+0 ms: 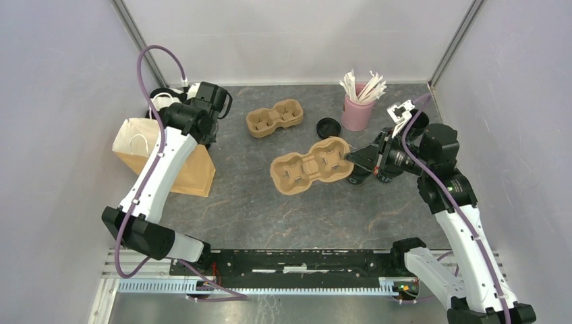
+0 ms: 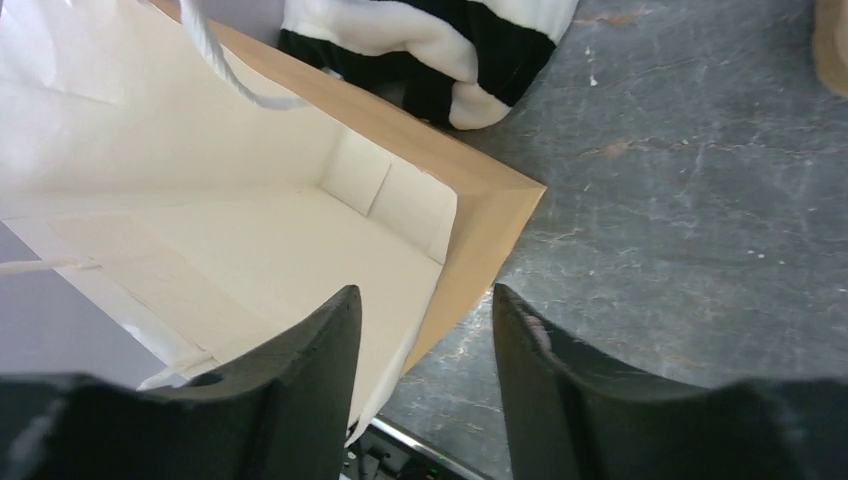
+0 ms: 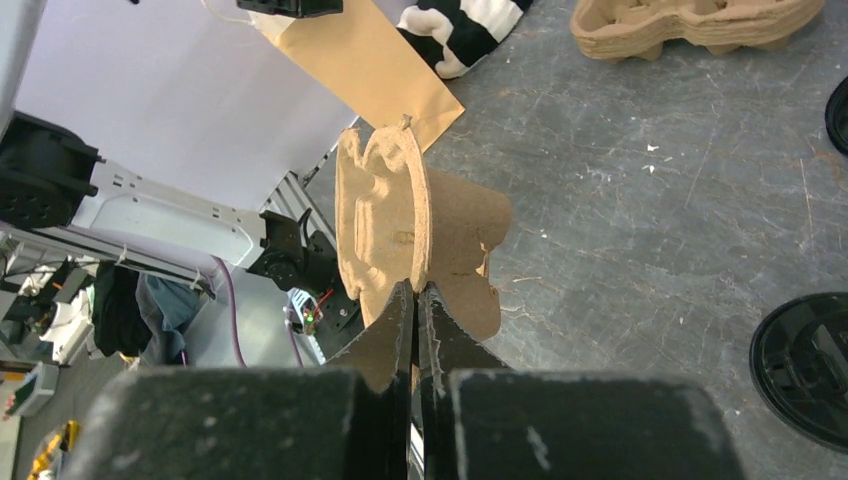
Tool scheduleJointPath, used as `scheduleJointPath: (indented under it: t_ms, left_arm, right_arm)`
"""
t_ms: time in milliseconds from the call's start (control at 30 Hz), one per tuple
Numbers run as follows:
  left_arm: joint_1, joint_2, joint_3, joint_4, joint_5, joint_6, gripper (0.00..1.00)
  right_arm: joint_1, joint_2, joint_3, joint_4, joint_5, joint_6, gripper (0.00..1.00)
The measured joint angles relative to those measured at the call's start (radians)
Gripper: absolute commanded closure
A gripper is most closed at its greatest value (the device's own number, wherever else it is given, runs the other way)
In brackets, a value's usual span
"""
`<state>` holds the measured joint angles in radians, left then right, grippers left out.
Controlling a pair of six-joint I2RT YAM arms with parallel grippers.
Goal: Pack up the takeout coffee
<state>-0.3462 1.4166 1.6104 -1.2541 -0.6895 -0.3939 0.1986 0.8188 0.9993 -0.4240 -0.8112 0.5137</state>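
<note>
End effector status: right end effector [image 3: 415, 295] is closed, jaws pinched on the right-hand rim of the two-hole pulp carrier tray [image 1: 311, 167]. The tray hangs above mid-table, long axis running approx. left-right. In the right wrist view the rim shows edge-on between the fingers. The tray is clear of the table [image 1: 270, 223].

The left end effector [image 2: 425, 300] is open, fingers apart w/ the paper bag's edge between them. It hangs over the mouth edge of the brown paper bag [image 1: 131, 138] at the far left of the table. The bag interior is white. A black-and-white cloth [image 1: 162, 101] lies just far of the bag.

Takeout coffee:
- One round black cup [image 1: 328, 127] lid lies on the table just far of the held tray, between the stacked spare carrier trays [image 1: 274, 118] and the pink cup of white sticks [image 1: 357, 113].
- Right wrist view: two round black lids are cut off at the right edge, a large lid [image 3: 805, 370] low and a small lid [image 3: 840, 115] higher up. Which of them matches the lid in the top view: cannot tell.
</note>
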Motion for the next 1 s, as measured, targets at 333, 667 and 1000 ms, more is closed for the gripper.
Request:
scheduleJointPath:
  t_ms: [333,667,1000]
  left_arm:
    - [0.0,0.006,-0.014,-0.001,0.041,0.039,0.98]
    - [-0.159,0.006,0.09,-0.093,0.193,-0.127,0.98]
    - [-0.537,0.094,0.183,-0.053,0.19,-0.635,0.98]
  right_arm:
    - [0.072,-0.008,0.033,-0.013,0.02,-0.042,1.0]
    - [0.117,-0.018,0.06,-0.122,0.207,-0.103,1.0]
    - [0.137,-0.026,0.162,-0.24,0.533,-0.138,1.0]
